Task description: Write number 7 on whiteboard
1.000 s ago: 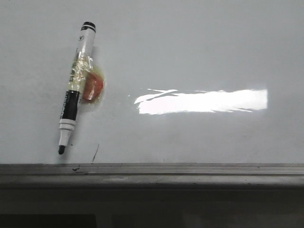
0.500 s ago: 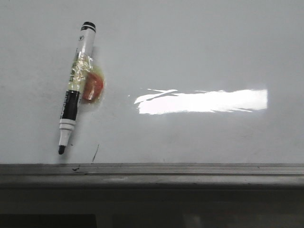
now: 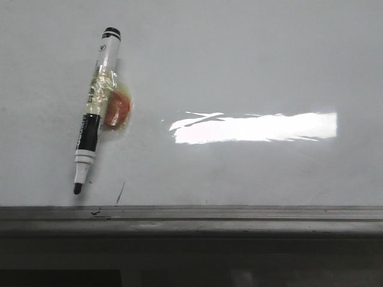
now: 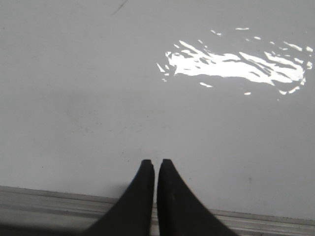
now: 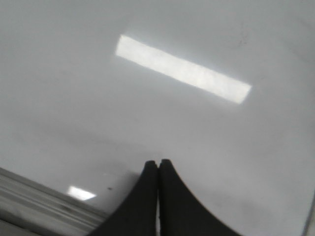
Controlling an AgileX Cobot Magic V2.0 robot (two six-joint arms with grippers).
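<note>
Whiteboard (image 3: 251,66) bare of any number 7; uncapped marker (image 3: 94,113) lying left of bright reflection (image 3: 254,127); left gripper (image 4: 156,167) and right gripper (image 5: 158,166) pressed closed, holding nothing.

Marker (image 3: 94,113) lying on the whiteboard (image 3: 251,66) at left, ledge (image 3: 239,216) along its near edge

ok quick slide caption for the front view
Uncapped marker lying on the blank whiteboard, no number 7 written, no grippers in view.
</note>
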